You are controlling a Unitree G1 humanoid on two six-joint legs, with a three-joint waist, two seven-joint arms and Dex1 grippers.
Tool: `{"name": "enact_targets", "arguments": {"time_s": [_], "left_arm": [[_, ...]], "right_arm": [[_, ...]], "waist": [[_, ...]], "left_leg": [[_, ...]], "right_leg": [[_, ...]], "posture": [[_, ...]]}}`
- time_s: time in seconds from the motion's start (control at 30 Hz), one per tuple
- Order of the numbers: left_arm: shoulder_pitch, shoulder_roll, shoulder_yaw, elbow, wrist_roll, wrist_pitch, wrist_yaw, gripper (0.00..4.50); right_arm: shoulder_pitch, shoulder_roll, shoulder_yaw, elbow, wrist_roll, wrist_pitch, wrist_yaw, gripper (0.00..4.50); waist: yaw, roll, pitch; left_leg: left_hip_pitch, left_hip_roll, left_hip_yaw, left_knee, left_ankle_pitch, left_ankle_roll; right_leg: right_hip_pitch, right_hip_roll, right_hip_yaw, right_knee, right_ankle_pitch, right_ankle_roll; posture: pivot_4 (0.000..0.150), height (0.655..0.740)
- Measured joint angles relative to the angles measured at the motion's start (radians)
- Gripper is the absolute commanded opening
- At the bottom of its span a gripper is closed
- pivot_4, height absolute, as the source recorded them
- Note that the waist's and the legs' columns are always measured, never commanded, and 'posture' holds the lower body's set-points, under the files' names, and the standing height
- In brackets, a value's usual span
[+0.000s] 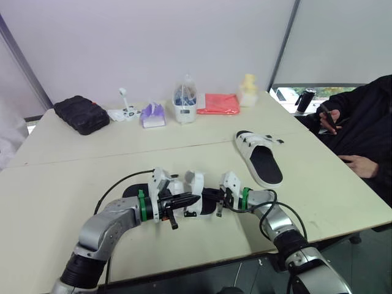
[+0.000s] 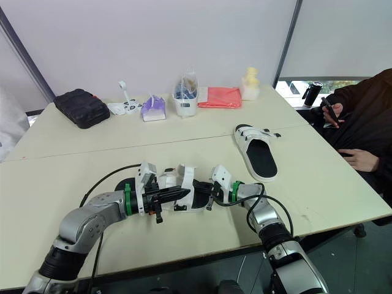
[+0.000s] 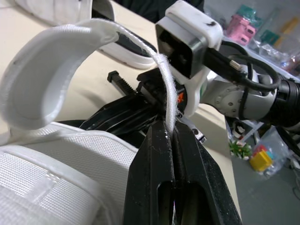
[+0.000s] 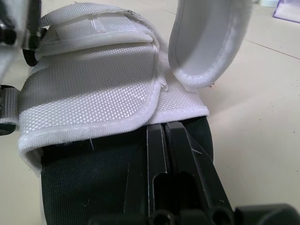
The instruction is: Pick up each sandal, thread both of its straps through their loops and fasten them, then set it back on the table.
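One white sandal with a black footbed [image 1: 190,199] lies at the table's front centre, between my two grippers. My left gripper [image 3: 169,129] is shut on the edge of its loose white strap [image 3: 70,42], which curls up in an arc. From the other side my right gripper [image 4: 164,125] comes in shut, its tips on the black footbed just under the wide band. I see nothing between its fingers. The second sandal [image 1: 260,158] lies flat on the table to the right, apart from both grippers.
Along the table's far side stand a black pouch [image 1: 81,114], a purple tissue pack [image 1: 152,115], a clear container [image 1: 184,101], a red cloth [image 1: 218,103] and a yellow bottle [image 1: 247,90]. A person in black [image 1: 367,122] sits at the right edge.
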State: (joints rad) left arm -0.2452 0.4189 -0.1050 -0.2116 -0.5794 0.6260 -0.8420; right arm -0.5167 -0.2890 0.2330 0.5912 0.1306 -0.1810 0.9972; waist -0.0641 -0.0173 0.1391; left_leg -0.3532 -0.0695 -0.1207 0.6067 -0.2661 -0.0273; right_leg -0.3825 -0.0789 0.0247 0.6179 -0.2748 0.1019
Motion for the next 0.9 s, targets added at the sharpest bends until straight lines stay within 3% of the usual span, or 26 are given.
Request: {"name": "enact_targets", "arguments": {"time_s": [0.4, 0.9], "left_arm": [[0.029, -0.035, -0.033, 0.099, 0.106, -0.250, -0.007, 0.02], [0.050, -0.134, -0.040, 0.099, 0.173, -0.312, 0.065, 0.02]], "right_arm": [[-0.002, -0.006, 0.000, 0.000, 0.000, 0.000, 0.007, 0.00], [-0.002, -0.026, 0.000, -0.001, 0.000, 0.000, 0.017, 0.00]], "waist": [[0.004, 0.001, -0.001], [0.021, 0.001, -0.001]], "left_leg": [[0.000, 0.000, 0.000, 0.000, 0.000, 0.000], [0.000, 0.000, 0.000, 0.001, 0.000, 0.000]], "right_leg": [[0.000, 0.000, 0.000, -0.001, 0.000, 0.000], [0.002, 0.000, 0.000, -0.002, 0.000, 0.000]], "posture": [[0.150, 0.7400], [0.150, 0.7400]]}}
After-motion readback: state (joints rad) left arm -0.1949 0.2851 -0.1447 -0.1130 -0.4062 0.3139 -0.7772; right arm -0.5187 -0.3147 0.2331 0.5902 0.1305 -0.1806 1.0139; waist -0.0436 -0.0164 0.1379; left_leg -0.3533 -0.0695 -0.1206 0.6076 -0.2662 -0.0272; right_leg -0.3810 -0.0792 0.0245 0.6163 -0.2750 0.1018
